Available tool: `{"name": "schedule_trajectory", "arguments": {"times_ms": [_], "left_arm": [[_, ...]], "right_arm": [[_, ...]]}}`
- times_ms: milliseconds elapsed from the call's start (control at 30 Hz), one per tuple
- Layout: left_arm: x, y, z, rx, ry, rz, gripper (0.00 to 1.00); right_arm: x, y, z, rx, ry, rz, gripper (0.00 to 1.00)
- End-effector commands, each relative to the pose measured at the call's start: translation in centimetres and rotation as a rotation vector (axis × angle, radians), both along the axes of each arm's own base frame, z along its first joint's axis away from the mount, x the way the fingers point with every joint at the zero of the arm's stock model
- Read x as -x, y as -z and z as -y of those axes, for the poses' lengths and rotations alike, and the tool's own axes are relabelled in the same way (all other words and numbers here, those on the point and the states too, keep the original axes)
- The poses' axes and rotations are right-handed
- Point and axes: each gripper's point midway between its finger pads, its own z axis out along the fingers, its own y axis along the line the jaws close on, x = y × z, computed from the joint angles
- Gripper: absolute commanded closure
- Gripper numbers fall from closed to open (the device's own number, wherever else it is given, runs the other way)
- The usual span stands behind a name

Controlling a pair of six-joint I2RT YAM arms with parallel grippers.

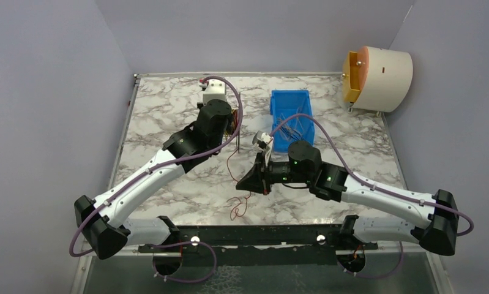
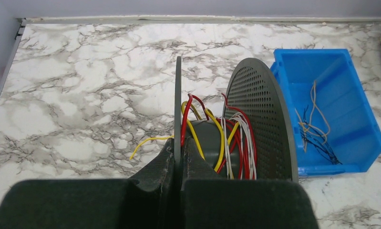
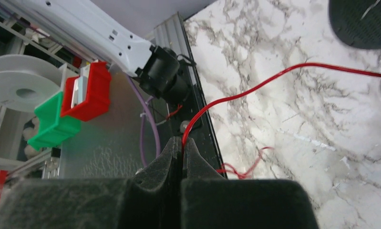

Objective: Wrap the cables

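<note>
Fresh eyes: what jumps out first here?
The black spool, part-wound with red, yellow and white wires, stands out, gripped by one flange in the left fingers. A red cable stretches from the spool's side to the right fingers, shut on it. A blue bin at the back, just right of the middle, holds loose wires.

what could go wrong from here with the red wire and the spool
1. The right gripper pinches the red wire only at its fingertips, so a hard pull may slip it free.
2. The wire's loose tail lies tangled on the table and could knot or snag.
3. The left gripper holds the spool by one thin flange; tension might twist it.
</note>
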Motion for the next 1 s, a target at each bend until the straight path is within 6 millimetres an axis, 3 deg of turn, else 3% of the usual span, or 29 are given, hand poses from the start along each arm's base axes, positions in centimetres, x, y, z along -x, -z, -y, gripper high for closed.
{"name": "schedule_trajectory", "arguments": {"times_ms": [0,233,567,767,967], "left_arm": [[-0.7,-0.8,-0.3,0.023,-0.044,0.060,1.00],[0.0,2.3,0.2,-0.052,0.014,0.007,1.00],[3.0,6.2,0.2,-0.175,0.115,-0.081,1.00],[4.9,7.1,-0.2,-0.179,0.165,-0.092,1.00],[6.7,7.3,0.9,-0.163,0.310,-0.099,1.00]], "right_arm": [[-1.1,-3.4,0.7,0.014,0.062,0.082,0.99],[-3.9,-6.3,1.4,0.089,0.180,0.191,0.99],[-8.2,-8.5,2.7,0.196,0.340,0.369,0.99],[-11.1,-10.3,4.6,0.245,0.483,0.484,0.99],[-13.8,-11.8,5.5,0.238,0.577,0.531,0.99]]}}
